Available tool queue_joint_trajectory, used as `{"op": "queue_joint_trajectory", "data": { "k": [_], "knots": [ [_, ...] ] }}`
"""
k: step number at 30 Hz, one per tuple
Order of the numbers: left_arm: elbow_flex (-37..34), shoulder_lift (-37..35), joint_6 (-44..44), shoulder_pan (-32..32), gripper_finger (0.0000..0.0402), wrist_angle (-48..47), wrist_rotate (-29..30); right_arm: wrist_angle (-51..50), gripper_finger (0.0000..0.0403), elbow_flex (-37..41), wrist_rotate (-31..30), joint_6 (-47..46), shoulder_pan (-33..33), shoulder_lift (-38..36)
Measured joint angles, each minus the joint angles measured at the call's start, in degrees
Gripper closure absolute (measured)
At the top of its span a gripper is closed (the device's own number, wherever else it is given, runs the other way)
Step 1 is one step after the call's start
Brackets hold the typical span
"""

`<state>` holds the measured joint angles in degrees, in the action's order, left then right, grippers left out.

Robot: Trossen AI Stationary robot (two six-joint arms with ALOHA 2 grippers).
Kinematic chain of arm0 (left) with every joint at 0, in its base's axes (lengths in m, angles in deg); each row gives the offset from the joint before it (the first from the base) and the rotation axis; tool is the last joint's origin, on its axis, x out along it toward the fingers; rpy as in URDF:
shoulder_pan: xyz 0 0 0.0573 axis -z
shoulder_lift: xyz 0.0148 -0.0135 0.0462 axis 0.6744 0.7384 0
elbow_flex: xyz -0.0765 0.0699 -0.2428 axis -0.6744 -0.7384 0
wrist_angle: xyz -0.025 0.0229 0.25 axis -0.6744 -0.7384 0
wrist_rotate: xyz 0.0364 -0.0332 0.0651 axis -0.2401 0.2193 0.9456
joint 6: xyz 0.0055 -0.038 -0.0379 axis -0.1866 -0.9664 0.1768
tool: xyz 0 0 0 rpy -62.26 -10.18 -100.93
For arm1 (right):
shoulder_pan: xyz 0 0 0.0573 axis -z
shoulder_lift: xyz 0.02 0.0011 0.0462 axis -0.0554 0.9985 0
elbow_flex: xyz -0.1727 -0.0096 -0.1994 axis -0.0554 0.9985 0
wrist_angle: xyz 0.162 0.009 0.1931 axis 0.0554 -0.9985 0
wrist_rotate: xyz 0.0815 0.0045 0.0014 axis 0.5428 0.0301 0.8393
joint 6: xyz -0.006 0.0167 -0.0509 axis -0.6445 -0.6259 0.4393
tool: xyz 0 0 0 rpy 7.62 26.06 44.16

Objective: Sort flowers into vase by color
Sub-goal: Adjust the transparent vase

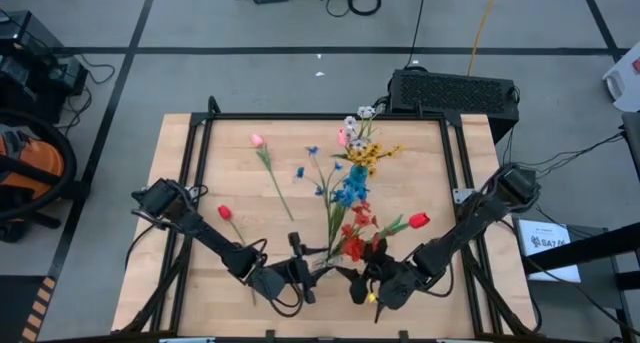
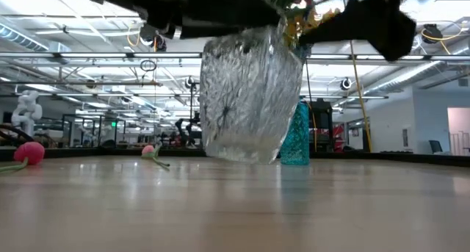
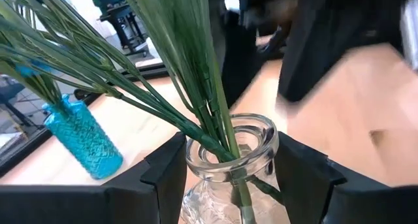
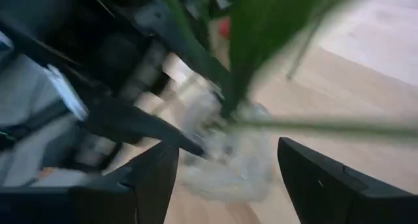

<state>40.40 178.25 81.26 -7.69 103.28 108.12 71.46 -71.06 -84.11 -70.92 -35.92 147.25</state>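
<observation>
Left claw (image 3: pixel 232 185) pinched around clear vase (image 3: pixel 232 152), probably steadying it near desk (image 1: pixel 180 153) front edge while stems went in. Right claw (image 4: pixel 222 178) spread just beside vase, holding nothing. Counted: two vases, clear and blue vase (image 3: pixel 81 139); two loose tulips, red (image 1: pixel 224 212) and pink (image 1: pixel 257 140).

A clear glass vase (image 3: pixel 232 178) is sitting between the two dark fingers (image 3: pixel 166 178) of the left gripper (image 3: pixel 232 185), which are pressing against its sides just below the thick rim. Green stems (image 3: pixel 196 74) are rising out of the vase's mouth and fanning away from it. A blue glass bottle (image 3: pixel 81 142) is standing on the wooden table (image 3: pixel 366 119) near the vase. The other arm (image 3: pixel 313 34) is showing dark and blurred beyond the vase.
</observation>
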Motion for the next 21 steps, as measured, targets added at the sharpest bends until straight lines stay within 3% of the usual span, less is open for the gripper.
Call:
{"op": "queue_joint_trajectory", "data": {
  "k": [9,13,21],
  "knots": [
    [-0.1,0.1,0.6,0.0,0.0203,2.2,-0.2,0.5,0.0149,-0.1,3.5,2.7,3.4,-1.2],
    [-0.1,0.1,0.7,0.0,0.0203,3.2,-1.9,0.6,0.0149,0.0,1.9,3.2,5.1,-1.2],
    [-0.1,0.1,0.9,-0.2,0.0203,3.3,-4.6,5.9,0.0155,0.0,4.6,11.1,8.9,-1.2]
  ]
}}
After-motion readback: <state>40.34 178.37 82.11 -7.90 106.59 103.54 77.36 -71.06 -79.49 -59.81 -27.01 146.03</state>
